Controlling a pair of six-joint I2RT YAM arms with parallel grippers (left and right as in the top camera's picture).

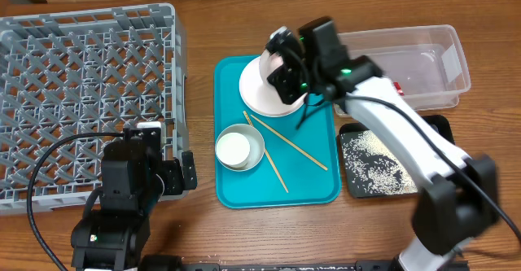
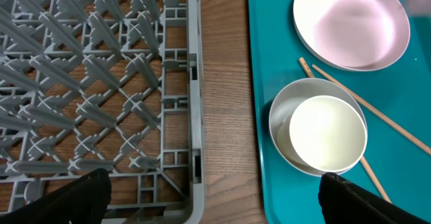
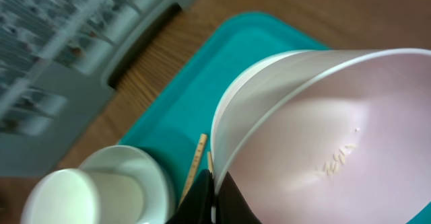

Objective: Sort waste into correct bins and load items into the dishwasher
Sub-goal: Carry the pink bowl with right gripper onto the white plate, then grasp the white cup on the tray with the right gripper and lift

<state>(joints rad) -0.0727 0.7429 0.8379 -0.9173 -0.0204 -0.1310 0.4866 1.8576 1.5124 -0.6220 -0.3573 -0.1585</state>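
My right gripper (image 1: 285, 69) (image 3: 212, 192) is shut on the rim of the pale pinkish bowl (image 1: 262, 88) (image 3: 323, 136) and holds it tilted over the teal tray (image 1: 313, 181). A few rice grains (image 3: 335, 162) stick inside it. The bowl also shows in the left wrist view (image 2: 350, 25). The grey bowl (image 1: 252, 153) (image 2: 281, 109) holds the white cup (image 1: 233, 147) (image 2: 328, 133). Two chopsticks (image 1: 289, 145) (image 2: 377, 113) lie on the tray. My left gripper (image 1: 167, 173) (image 2: 215, 207) is open and empty at the dish rack's (image 1: 81, 84) front right corner. I can make out the plate.
The clear tub (image 1: 423, 55) stands at the back right with a red-and-white bit (image 1: 399, 85) inside. The black tray (image 1: 355, 180) in front of it holds rice (image 1: 374, 161). Bare wood lies between rack and teal tray (image 2: 225, 116).
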